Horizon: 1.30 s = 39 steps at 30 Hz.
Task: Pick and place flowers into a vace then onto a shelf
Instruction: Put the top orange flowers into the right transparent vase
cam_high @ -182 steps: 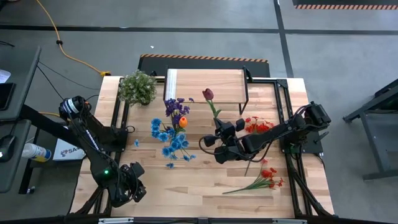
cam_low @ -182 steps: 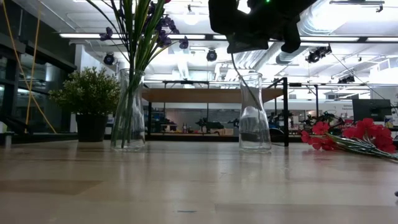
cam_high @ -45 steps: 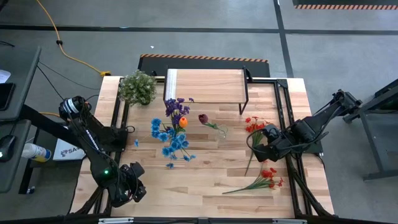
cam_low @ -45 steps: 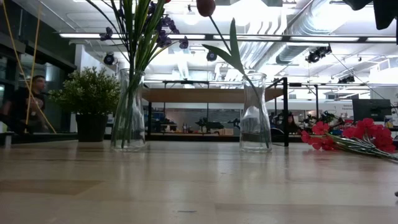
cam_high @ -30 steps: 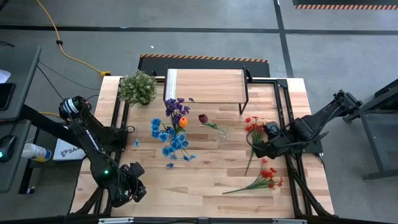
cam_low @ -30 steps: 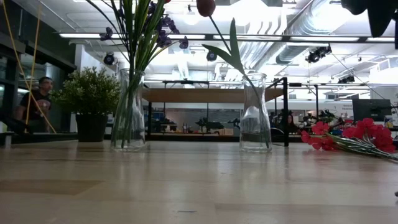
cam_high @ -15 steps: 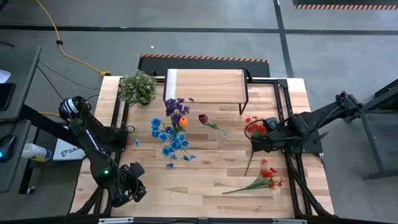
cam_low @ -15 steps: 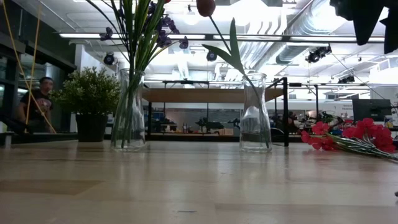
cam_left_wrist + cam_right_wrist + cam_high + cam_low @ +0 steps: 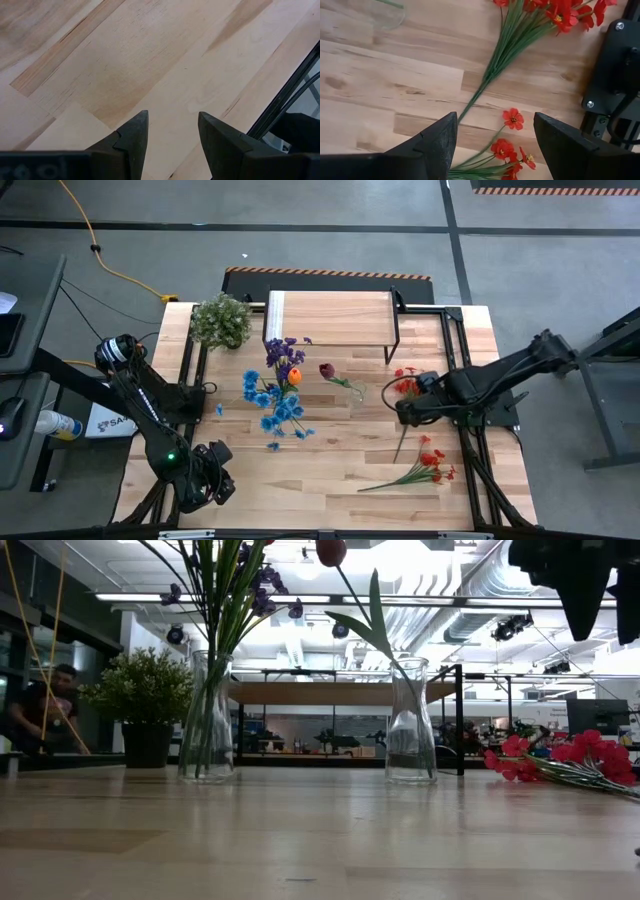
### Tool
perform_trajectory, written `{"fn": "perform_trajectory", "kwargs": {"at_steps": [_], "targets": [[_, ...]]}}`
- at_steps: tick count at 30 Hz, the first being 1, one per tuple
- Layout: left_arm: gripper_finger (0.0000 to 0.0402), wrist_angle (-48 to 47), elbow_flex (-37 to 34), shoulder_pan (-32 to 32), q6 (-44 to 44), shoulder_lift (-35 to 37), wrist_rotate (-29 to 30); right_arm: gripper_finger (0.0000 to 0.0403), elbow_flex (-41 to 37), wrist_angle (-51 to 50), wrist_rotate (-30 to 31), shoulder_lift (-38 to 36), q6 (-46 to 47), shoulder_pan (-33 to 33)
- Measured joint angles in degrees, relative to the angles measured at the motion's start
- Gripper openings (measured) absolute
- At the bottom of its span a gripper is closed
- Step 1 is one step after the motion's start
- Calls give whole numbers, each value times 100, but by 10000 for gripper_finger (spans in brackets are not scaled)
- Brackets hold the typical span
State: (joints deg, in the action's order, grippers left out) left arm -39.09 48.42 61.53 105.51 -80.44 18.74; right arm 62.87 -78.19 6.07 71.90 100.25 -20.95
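Note:
Two clear vases stand mid-table. One vase point(image 9: 281, 392) point(image 9: 208, 720) holds blue, purple and orange flowers point(image 9: 272, 395). The other vase point(image 9: 357, 390) point(image 9: 410, 723) has a dark maroon flower point(image 9: 326, 370) standing in it by its stem. A bunch of red flowers point(image 9: 408, 385) point(image 9: 492, 70) lies flat on the table at the right, and a second red bunch point(image 9: 428, 467) point(image 9: 512, 119) lies nearer the front. My right gripper point(image 9: 401, 411) point(image 9: 495, 147) hovers open above the first bunch's stem. My left gripper point(image 9: 212, 477) point(image 9: 172, 135) waits open over bare wood at the front left. The shelf point(image 9: 330, 318) stands at the back.
A bushy potted plant point(image 9: 221, 320) stands at the back left beside the shelf. Black frame rails point(image 9: 462, 370) run along the table's right side, close to the red flowers. A person point(image 9: 40, 705) shows in the room behind the table. Bare wood point(image 9: 320, 470) lies at the front centre.
My right gripper has gone toward the table's right, from the maroon flower's vase to above the red flowers' stem, and has opened. The maroon flower, which that gripper held before, now stands free in its vase. The other flowers and the vases have not moved.

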Motion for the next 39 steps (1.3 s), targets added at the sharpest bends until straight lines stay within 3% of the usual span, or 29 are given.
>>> {"fn": "perform_trajectory", "kwargs": {"at_steps": [16,32,39], "targets": [[207,-2,0,0,-24,0,0,252,0,140,-71,354,50,-18],[207,0,0,0,-23,0,-2,252,-4,350,-296,385,459,-516],[207,13,1,0,-21,0,-2,252,-4,566,-243,766,441,-514]]}}
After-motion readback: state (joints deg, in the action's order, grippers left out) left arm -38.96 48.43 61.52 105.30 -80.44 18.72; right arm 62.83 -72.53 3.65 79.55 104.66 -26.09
